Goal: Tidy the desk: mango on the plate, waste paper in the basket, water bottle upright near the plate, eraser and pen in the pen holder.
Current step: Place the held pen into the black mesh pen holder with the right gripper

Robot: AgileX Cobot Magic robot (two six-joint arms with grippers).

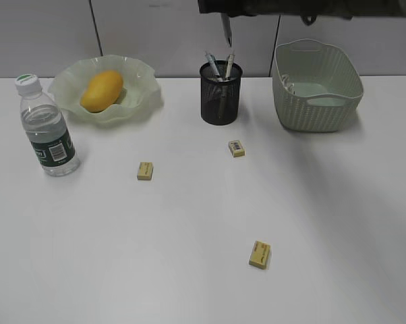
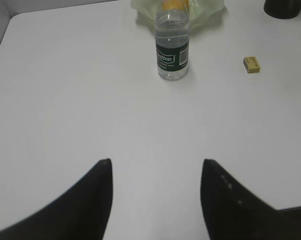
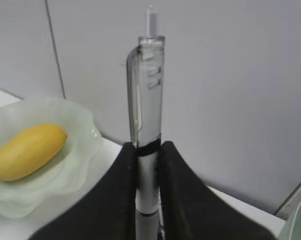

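The mango (image 1: pixel 102 91) lies on the wavy-rimmed plate (image 1: pixel 143 73) at the back left. The water bottle (image 1: pixel 46 128) stands upright in front of the plate's left side. The black mesh pen holder (image 1: pixel 221 98) holds two pens. My right gripper (image 1: pixel 225 30) hangs above it, shut on a clear pen (image 3: pixel 146 100) held upright in its jaws (image 3: pixel 146 146). Three yellow erasers (image 1: pixel 145 171) (image 1: pixel 237 148) (image 1: pixel 259 254) lie on the desk (image 1: pixel 189 270). My left gripper (image 2: pixel 155 162) is open and empty over bare desk, facing the bottle (image 2: pixel 172 45). The waste paper is not clearly visible.
The woven basket (image 1: pixel 351 84) stands at the back right, and something pale lies inside it. A grey panelled wall runs behind the desk. The right arm spans the top right of the exterior view. The left wrist view shows one eraser (image 2: pixel 251 64).
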